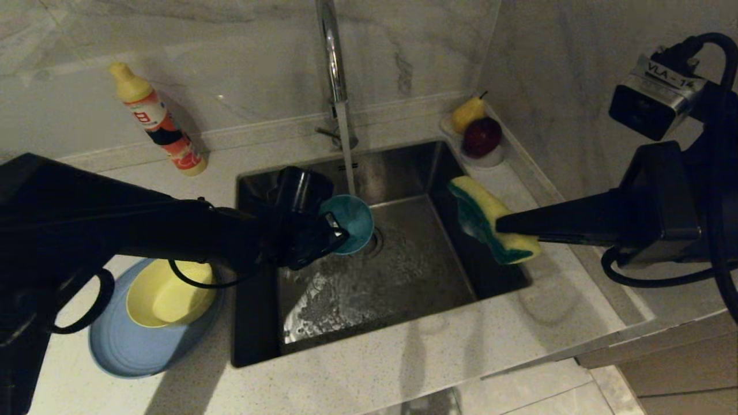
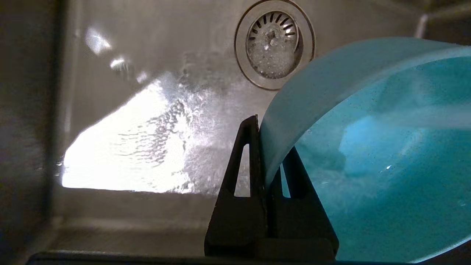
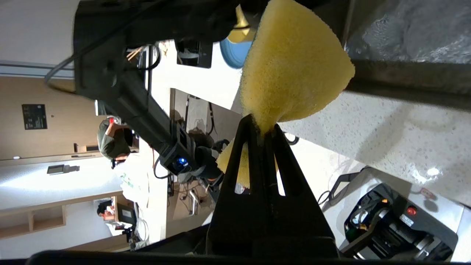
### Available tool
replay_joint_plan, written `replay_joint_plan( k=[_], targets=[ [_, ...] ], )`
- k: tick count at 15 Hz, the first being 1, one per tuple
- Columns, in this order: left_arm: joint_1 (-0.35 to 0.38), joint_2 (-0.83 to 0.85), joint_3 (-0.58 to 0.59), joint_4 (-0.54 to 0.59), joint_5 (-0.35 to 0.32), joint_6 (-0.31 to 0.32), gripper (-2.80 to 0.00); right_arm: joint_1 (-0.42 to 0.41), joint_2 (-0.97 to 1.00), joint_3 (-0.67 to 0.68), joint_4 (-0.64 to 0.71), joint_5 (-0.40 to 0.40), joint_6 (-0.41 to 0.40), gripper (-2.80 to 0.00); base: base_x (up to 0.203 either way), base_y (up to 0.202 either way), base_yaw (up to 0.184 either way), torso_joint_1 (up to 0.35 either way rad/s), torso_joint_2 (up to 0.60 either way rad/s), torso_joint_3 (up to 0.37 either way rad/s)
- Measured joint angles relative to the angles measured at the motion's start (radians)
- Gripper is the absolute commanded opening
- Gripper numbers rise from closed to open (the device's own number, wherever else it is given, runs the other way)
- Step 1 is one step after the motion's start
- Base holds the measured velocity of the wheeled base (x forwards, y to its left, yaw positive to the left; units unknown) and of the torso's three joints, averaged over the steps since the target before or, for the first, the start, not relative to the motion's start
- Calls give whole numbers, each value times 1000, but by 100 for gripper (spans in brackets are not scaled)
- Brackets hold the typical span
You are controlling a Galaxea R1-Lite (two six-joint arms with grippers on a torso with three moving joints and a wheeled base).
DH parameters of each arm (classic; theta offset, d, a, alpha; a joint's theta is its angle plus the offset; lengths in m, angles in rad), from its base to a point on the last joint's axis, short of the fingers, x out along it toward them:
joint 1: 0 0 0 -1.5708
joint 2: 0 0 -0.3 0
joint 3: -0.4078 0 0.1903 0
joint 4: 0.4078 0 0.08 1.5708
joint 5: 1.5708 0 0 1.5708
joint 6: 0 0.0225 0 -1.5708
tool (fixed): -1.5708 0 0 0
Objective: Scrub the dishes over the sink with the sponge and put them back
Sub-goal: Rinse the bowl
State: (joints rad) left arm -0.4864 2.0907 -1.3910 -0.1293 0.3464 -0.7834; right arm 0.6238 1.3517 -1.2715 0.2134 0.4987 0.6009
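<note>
Teal bowl [image 1: 349,222] is clamped in the left gripper [image 1: 331,230] under the tap over the sink [image 1: 369,305], right gripper [image 1: 503,226] pinching the sponge [image 1: 490,222] nearby, unscrubbed; yellow bowl [image 1: 167,294] and plate [image 1: 138,351], 2 dishes, wait.

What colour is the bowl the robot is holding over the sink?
Teal-blue. The bowl shows best in the left wrist view.

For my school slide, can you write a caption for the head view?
Left gripper tilts teal plastic bowl under running faucet; right gripper holds yellow-green sponge.
</note>
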Motion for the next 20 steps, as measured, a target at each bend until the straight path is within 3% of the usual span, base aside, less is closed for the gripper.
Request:
replay_joint_plan(
  k=[8,20],
  targets=[
    [0,86,-48,2,1,-47,-280,-1,-22,27,-4,3,0,-280,0,0,0,0,0,0],
    [0,63,-28,17,1,-49,-280,-1,-29,41,-4,17,1,-280,0,0,0,0,0,0]
  ],
)
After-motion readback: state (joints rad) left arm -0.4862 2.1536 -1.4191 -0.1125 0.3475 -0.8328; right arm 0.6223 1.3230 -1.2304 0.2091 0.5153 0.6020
